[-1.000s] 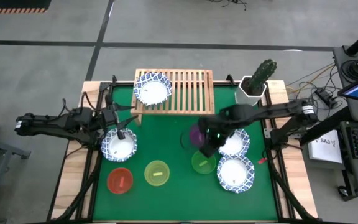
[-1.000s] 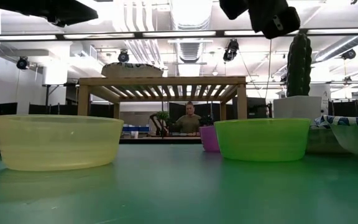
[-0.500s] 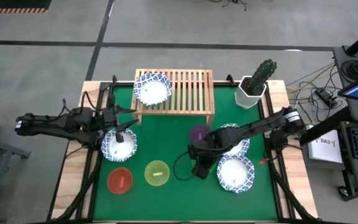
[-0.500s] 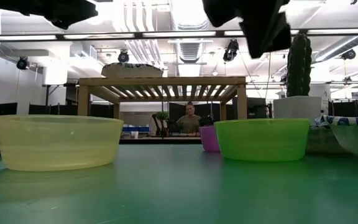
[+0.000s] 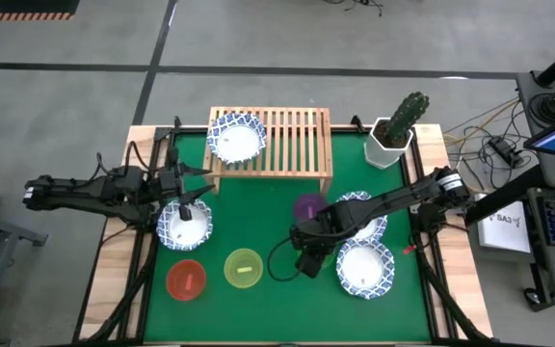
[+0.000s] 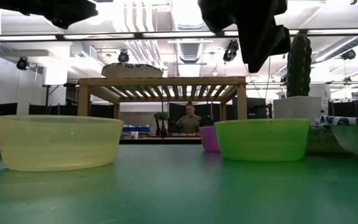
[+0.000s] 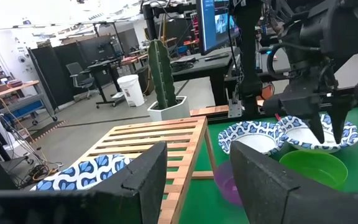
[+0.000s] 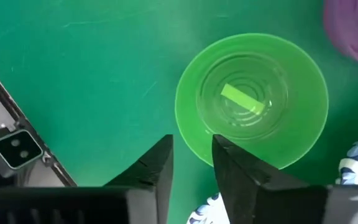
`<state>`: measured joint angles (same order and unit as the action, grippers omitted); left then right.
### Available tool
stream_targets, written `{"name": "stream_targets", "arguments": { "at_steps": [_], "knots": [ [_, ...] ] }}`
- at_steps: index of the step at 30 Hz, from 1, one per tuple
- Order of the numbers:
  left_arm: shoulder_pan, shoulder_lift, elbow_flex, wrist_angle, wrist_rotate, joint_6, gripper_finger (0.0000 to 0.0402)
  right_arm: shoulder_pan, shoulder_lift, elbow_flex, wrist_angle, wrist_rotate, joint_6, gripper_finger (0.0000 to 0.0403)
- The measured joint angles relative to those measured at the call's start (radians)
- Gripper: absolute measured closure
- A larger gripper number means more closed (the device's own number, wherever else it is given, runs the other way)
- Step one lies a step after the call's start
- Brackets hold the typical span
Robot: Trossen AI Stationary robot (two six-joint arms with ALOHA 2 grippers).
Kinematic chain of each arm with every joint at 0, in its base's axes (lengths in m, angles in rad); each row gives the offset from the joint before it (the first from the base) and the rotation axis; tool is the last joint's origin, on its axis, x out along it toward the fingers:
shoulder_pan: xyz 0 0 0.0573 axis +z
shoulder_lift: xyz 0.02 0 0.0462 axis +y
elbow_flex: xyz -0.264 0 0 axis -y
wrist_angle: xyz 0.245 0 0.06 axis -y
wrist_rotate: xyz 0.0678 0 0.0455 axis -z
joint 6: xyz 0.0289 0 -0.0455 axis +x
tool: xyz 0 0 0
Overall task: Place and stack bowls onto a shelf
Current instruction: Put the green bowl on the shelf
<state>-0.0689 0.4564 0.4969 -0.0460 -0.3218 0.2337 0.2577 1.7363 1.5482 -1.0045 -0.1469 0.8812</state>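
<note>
Right wrist view showed the right pincer (image 8: 191,163) hanging empty, fingers narrowly parted, straight above the near rim of the green bowl (image 8: 252,99), which stood round on the green counter (image 8: 92,68). The purple bowl (image 8: 354,31) lay just beyond it. Farther off, the left pincer (image 5: 183,198) waited, parted, over a white bowl (image 5: 183,226); the shelf (image 5: 292,140) lay farthest.

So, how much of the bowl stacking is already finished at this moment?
Done: one white bowl sits on the shelf. In hand: nothing; the right gripper hangs open above the green bowl, and the left gripper waits over another white bowl. Left: the purple, yellow, red and other white bowls on the table.
</note>
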Motion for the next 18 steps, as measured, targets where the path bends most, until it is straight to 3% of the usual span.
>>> {"name": "stream_targets", "arguments": {
  "at_steps": [8, 18],
  "knots": [
    [0.000, 0.001, 0.000, 0.000, 0.000, 0.000, 0.0242, 0.000, -0.001, 0.000, 0.019, 0.016, -0.020, 0.0251],
    [0.000, 0.001, 0.000, 0.000, 0.000, 0.007, 0.0242, 0.042, 0.000, -0.013, 0.083, 0.021, -0.049, 0.0248]
  ]
}}
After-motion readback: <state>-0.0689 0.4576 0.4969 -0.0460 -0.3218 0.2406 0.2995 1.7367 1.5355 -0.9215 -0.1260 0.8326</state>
